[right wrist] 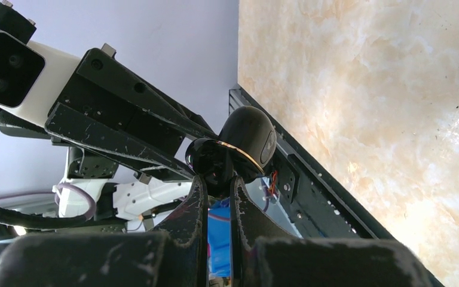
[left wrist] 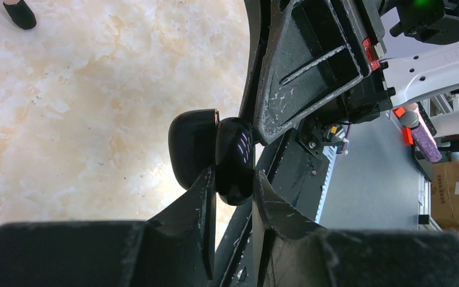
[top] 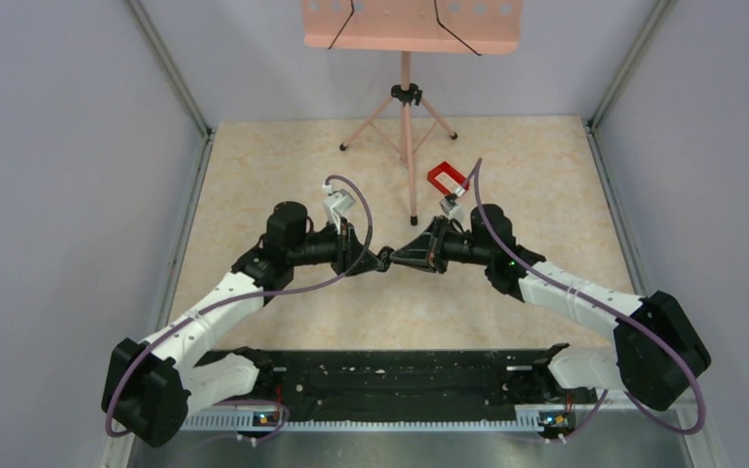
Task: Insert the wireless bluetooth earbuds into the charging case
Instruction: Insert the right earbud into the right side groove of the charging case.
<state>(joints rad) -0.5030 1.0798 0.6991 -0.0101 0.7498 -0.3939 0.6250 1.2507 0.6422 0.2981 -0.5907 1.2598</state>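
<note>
Gray walls are standing around a pale, stone-look table [top: 283, 166]. A pink music stand [top: 410, 24] is standing at the back. The left gripper [left wrist: 234, 179] is squeezing the shiny black charging case [left wrist: 234, 149] between its two fingers. It is holding the case up in the air over the middle of the table. The right gripper [right wrist: 218, 179] is reaching in from the other side. Its fingers are pressed together, and their tips are touching the case. A red tray [top: 447, 178] is lying on the table just behind the right gripper.
</note>
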